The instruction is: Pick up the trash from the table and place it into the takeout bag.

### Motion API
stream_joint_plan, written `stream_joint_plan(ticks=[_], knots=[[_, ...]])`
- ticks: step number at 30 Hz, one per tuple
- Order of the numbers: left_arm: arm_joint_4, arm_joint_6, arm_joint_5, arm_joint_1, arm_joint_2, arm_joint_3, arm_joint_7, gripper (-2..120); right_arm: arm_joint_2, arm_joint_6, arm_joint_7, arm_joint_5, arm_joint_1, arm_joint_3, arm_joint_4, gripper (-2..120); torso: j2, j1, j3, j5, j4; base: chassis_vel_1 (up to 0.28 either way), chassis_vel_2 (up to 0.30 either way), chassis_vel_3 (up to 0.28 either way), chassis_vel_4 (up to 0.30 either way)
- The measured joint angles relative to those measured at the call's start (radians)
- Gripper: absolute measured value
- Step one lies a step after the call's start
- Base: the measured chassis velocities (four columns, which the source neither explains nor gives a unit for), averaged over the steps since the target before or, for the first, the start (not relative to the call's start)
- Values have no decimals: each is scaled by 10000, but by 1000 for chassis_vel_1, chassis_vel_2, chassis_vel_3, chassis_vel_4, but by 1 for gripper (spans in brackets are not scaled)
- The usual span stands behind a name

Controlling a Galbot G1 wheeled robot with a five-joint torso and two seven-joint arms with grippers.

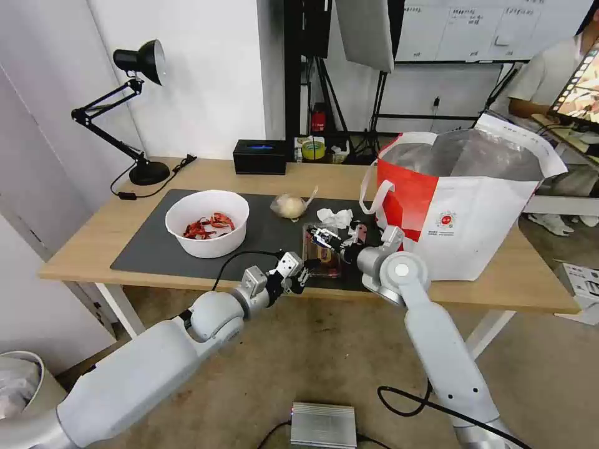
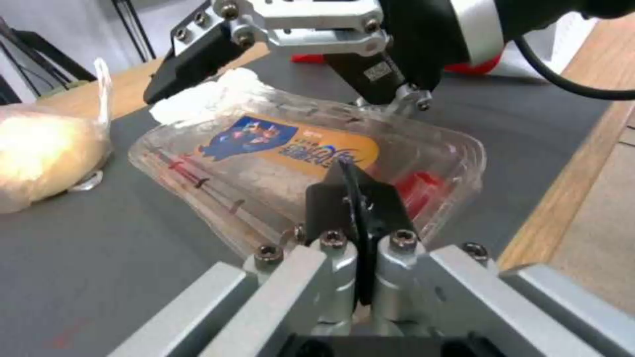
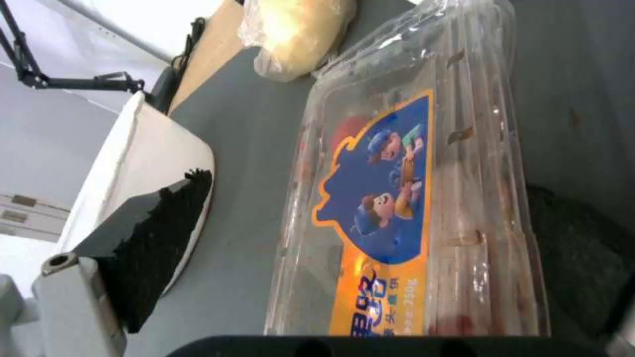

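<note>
**Both pincers meet at the clamshell**

Closest to my head camera is the left arm, and its left gripper (image 1: pixel 302 272) stays at the near edge of the table (image 1: pixel 93 240). From the left wrist camera I see its two black fingers (image 2: pixel 357 203) pressed together, with nothing between them. The clear plastic clamshell (image 1: pixel 322 251) lies just in front of these fingertips; whether they touch its near corner I cannot tell. It rests on the dark grey mat (image 1: pixel 150 243) and has a blue and orange label on its lid, with something red inside.

The right gripper (image 1: pixel 332 240) comes over the clamshell from the right. In the right wrist view its fingers are apart: one black pad (image 3: pixel 162 238) is on one side of the box and a second dark pad (image 3: pixel 575 248) on the other side, so the clamshell lies between them. I cannot tell if the pads already touch it.

Beyond the right gripper lies the crumpled white tissue (image 1: pixel 335 217), near to it. The clear bag with the beige lump (image 1: pixel 289 205) is a little farther, beyond the left gripper. The white bowl of red scraps (image 1: pixel 207 222) stands well apart, to the left of the left gripper. The takeout bag (image 1: pixel 465 199) stands open just to the right of the right gripper.
</note>
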Motion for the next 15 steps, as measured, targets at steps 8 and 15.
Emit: stream_joint_plan(ticks=[8,15], knots=[[-16,-39,2,68,19,0,0,0,18,-46,-46,-73,-9,-23,15,100,0,0,0,0,0,0,0,0,0],[-58,-45,2,60,88,-13,0,0,46,-301,-23,-66,2,-24,33,93,0,0,0,0,0,0,0,0,0]])
